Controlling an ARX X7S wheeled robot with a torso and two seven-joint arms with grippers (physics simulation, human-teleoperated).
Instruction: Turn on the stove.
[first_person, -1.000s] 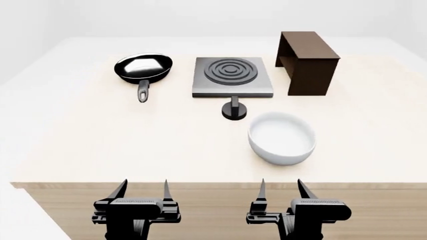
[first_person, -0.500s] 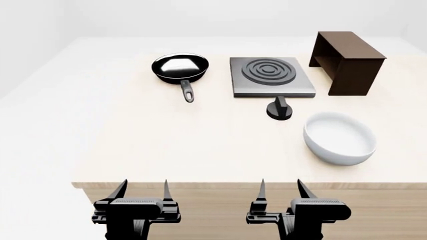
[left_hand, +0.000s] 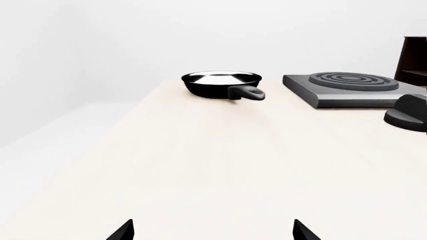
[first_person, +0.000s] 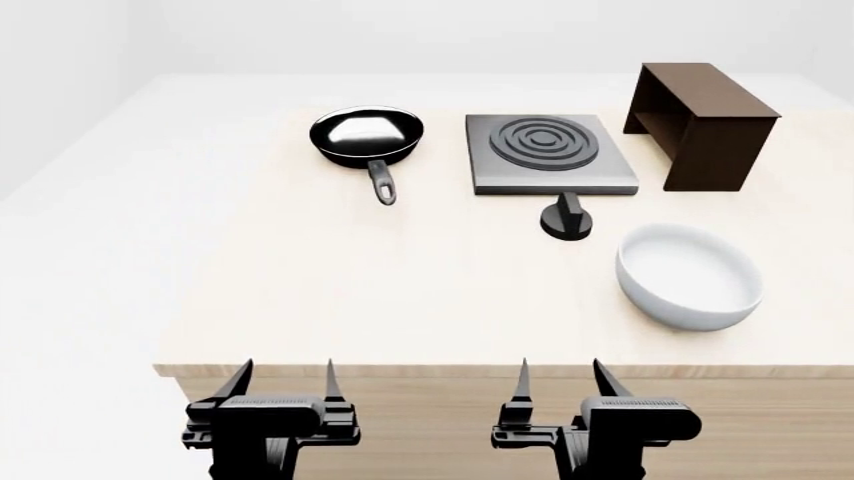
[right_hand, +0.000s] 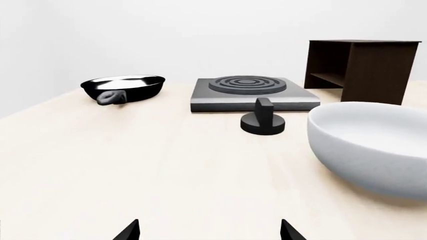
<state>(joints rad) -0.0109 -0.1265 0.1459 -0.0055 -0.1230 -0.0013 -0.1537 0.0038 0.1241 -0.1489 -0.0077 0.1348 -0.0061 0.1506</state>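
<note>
The stove (first_person: 550, 155) is a flat grey hotplate with dark concentric rings, at the back of the table. Its round black knob (first_person: 569, 219) stands on the table just in front of it. The stove (left_hand: 350, 88) and the knob (left_hand: 408, 114) show in the left wrist view, and the stove (right_hand: 251, 93) and the knob (right_hand: 263, 120) in the right wrist view. My left gripper (first_person: 283, 382) and right gripper (first_person: 561, 380) are both open and empty, held below the table's front edge, far from the stove.
A black frying pan (first_person: 367, 137) sits left of the stove, handle toward me. A dark brown wooden box (first_person: 702, 122) stands at the stove's right. A white bowl (first_person: 689, 276) sits in front and right of the knob. The wooden table's front edge (first_person: 507, 371) is just beyond my grippers.
The view has shifted left, so the table's things now sit further right in the head view. Both grippers keep their pose and stay open.
</note>
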